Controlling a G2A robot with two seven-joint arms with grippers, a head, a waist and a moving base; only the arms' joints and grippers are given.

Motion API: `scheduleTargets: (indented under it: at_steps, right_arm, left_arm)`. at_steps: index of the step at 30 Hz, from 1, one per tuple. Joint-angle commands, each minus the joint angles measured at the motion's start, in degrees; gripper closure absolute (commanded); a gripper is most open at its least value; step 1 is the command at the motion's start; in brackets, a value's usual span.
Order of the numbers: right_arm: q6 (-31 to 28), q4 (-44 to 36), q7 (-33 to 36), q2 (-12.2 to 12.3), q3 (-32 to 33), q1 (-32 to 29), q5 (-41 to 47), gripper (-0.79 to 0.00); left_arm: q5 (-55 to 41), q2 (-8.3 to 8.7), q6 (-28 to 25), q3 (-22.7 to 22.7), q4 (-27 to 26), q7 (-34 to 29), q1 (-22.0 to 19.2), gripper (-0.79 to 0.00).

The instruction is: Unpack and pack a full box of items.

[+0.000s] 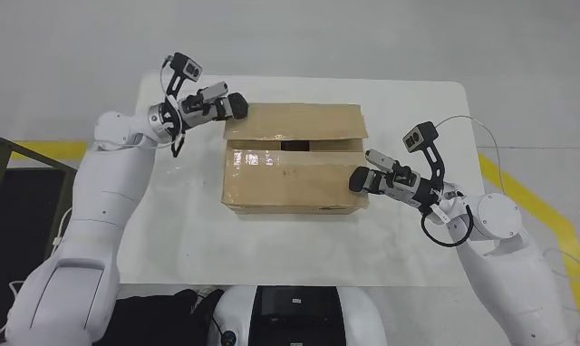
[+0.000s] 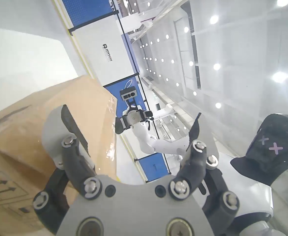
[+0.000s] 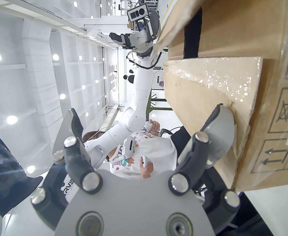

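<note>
Left end effector (image 1: 237, 104) released | right end effector (image 1: 359, 178) released | box (image 1: 294, 160) between them

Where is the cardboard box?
The box sits centred on the table in the top view, left pincer at its far left corner, right pincer at its right side.

My left gripper (image 1: 237, 106) and right gripper (image 1: 360, 178), both with fingers spread wide.
My left arm (image 1: 104, 187) stretches long and far forward, wrist turned inward; my right arm (image 1: 497, 221) bends at the elbow, nearer my body, wrist turned inward too. The two grippers point toward each other, well apart.
</note>
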Motion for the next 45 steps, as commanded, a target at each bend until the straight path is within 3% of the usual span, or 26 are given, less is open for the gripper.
scheduleTargets:
  at_steps: [1, 18, 25, 35, 45]
  right_arm:
    - [0.0, 0.0, 0.0, 0.0, 0.0, 0.0, 0.0, -0.785]
    - [-1.4, -1.6, -2.8, -0.7, -0.6, 2.5, 3.4, -0.785]
    - [0.4, 3.7, -6.3, -1.6, -2.8, 6.6, 5.9, -0.785]
    - [0.5, 8.8, -4.1, -2.1, -4.9, 10.3, 2.2, -0.785]
    - [1.2, 10.3, -1.8, -1.9, -4.1, 9.9, 0.1, -0.785]
  left_arm:
    - [-0.3, 0.27, 1.2, -0.6, -1.3, -0.1, 1.3, -0.785]
    - [3.2, 2.14, 4.2, -4.4, -10.2, 2.7, 8.1, -0.785]
    - [3.4, 2.7, 4.4, -5.9, -11.8, 3.3, 9.8, -0.785]
    - [3.2, 3.35, 5.5, -7.6, -13.1, 3.4, 10.5, -0.785]
    - [-1.9, 4.72, 6.6, -14.3, -17.4, 3.5, 12.7, -0.785]
